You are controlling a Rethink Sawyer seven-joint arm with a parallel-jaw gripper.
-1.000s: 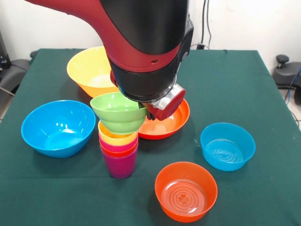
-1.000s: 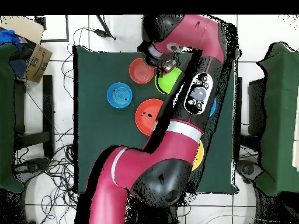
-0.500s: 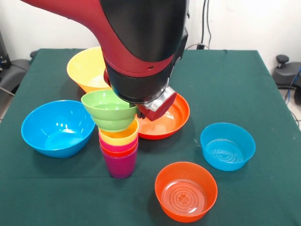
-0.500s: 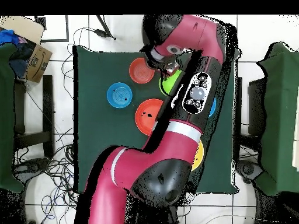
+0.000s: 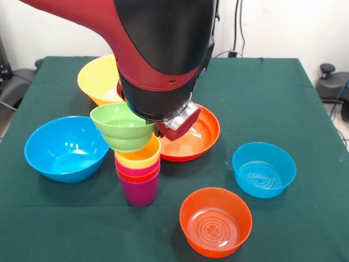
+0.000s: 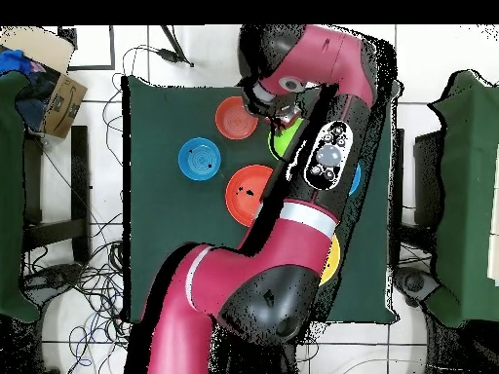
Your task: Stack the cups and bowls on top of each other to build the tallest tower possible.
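Note:
The tower [image 5: 138, 173] stands at the table's front middle: a purple base cup [image 5: 139, 192] with orange, crimson and yellow [image 5: 139, 157] rims above it. My gripper [image 5: 155, 129] is mostly hidden under the arm's wrist and holds the small green bowl [image 5: 121, 126] by its right rim. The bowl hangs tilted just above the yellow cup, offset to its left; I cannot tell if they touch. In the overhead view a sliver of the green bowl [image 6: 285, 139] shows beside the arm.
Large orange-yellow bowl [image 5: 98, 82] at the back left. Large blue bowl [image 5: 66, 148] left of the tower. Wide red-orange bowl [image 5: 197, 139] behind the tower. Small blue bowl [image 5: 264, 169] at the right. Small translucent orange bowl [image 5: 216, 221] at the front.
The gripper has carried the green bowl to the left in the front view and slightly down, off-centre to the left of the tower. Nothing else moved.

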